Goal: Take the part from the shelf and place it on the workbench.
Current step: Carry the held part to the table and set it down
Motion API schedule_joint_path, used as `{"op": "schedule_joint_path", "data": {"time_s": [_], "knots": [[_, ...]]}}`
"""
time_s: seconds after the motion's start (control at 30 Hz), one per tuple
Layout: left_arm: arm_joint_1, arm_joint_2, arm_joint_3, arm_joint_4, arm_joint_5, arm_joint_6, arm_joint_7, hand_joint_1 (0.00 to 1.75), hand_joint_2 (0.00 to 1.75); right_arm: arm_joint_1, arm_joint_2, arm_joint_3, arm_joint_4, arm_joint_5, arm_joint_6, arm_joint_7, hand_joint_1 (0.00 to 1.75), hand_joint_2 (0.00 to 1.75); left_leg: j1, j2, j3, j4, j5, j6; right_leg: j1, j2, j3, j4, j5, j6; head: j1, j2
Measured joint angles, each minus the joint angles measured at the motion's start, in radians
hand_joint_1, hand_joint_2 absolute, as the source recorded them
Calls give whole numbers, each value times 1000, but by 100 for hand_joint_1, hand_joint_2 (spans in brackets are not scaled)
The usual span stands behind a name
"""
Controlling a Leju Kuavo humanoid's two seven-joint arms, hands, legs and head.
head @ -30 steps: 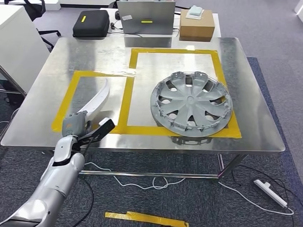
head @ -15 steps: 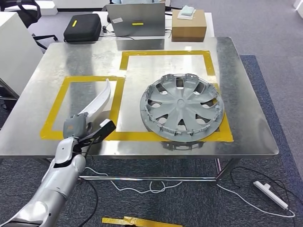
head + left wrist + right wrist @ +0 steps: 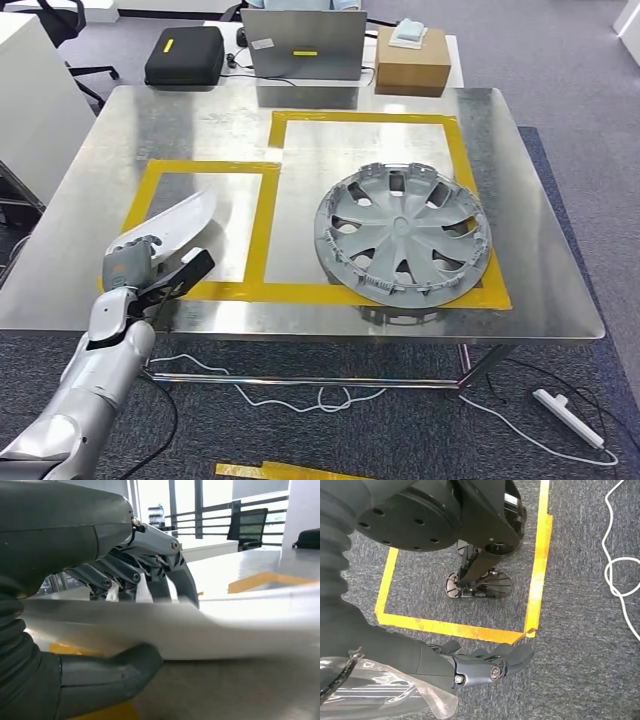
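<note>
In the head view the left hand (image 3: 143, 268) covers the near end of the white trim part (image 3: 175, 224), so its full length cannot be read. In the left wrist view that part (image 3: 211, 630) is smeared with blur and runs off the edge, and the thumb hides part of its lower edge. The wheel cover (image 3: 402, 231) hides part of the yellow tape (image 3: 260, 225) on the worktop (image 3: 543, 260). The grey case (image 3: 303, 44) beyond is not cut off by the edge.
</note>
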Motion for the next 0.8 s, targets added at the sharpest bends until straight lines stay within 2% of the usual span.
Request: {"op": "schedule_joint_path", "data": {"time_s": [0.17, 0.3, 0.47, 0.6, 0.73, 0.8], "knots": [[0, 11, 5, 15, -6, 1, 0, 0, 175, 0, 0, 0, 0, 1, 0, -1, 0, 0, -1, 0, -1, 0, 1, 5, -1, 0, 0, -4, 4, 8, 0, 0], [-3, 14, 7, 20, -10, 12, -5, 0, 0, 0, 0, -1, 0, 2, 0, -1, 0, 0, -1, 0, -1, 0, 1, 7, -1, 0, 1, -5, 5, 11, 0, 0], [5, 6, 7, 18, -8, 55, -35, 0, 0, 1, 1, -6, 0, 8, 1, -4, 0, 0, 0, 0, -1, 0, 2, 7, 0, -1, 0, -5, 5, 11, 0, 0], [50, -19, 6, -36, 36, 75, -112, 0, 0, 4, 8, -21, -1, 16, 1, -4, 0, 0, 1, 0, 0, 0, 2, 7, 1, -1, 0, -5, 5, 11, 0, 0], [163, -58, -9, -196, 148, 88, -240, 0, 0, 8, 32, -51, -20, 7, -2, 5, 0, 0, 2, 0, -1, 0, 1, 7, 1, 0, 1, -5, 4, 11, -1, 0], [250, -77, -24, -307, 231, 90, -310, 0, 0, 9, 63, -72, -43, 1, -13, 17, 0, 0, -2, 1, -1, 3, -3, 13, -1, 0, 2, -10, 5, 17, -1, 0]]}}
